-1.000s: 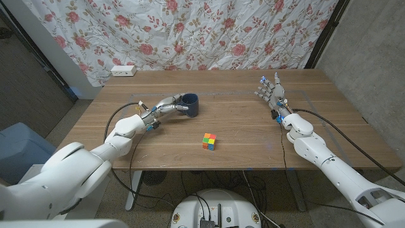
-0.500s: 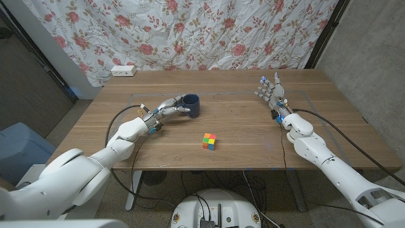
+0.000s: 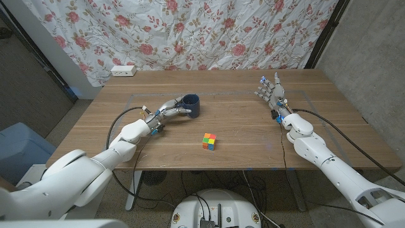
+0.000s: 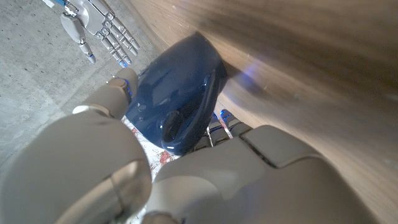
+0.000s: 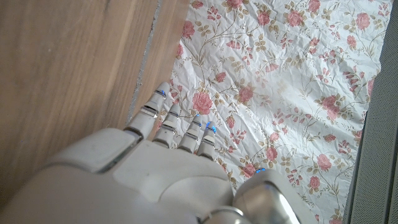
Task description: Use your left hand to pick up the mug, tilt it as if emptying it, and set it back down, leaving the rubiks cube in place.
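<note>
A dark blue mug (image 3: 192, 104) stands upright on the wooden table (image 3: 240, 130), left of centre. My left hand (image 3: 168, 109) is open around its left side, fingers not yet closed on the wall. In the left wrist view the mug (image 4: 177, 93) sits between my thumb (image 4: 115, 93) and fingers (image 4: 224, 121), still touching the table. The rubiks cube (image 3: 209, 141) lies nearer the front edge, a short way right of the mug and apart from both hands. My right hand (image 3: 271, 91) hovers above the table's right side with fingers spread, holding nothing; its fingers (image 5: 177, 127) point toward the curtain.
A white power strip (image 3: 123, 71) lies at the table's back left corner. A floral curtain (image 3: 202, 31) hangs behind the table. A blue bin (image 3: 19, 152) stands on the floor to the left. Cables run along both forearms.
My left forearm has swung a little to the right and the fingers have settled closer around the mug. The mug, the cube and my right hand have stayed put.
</note>
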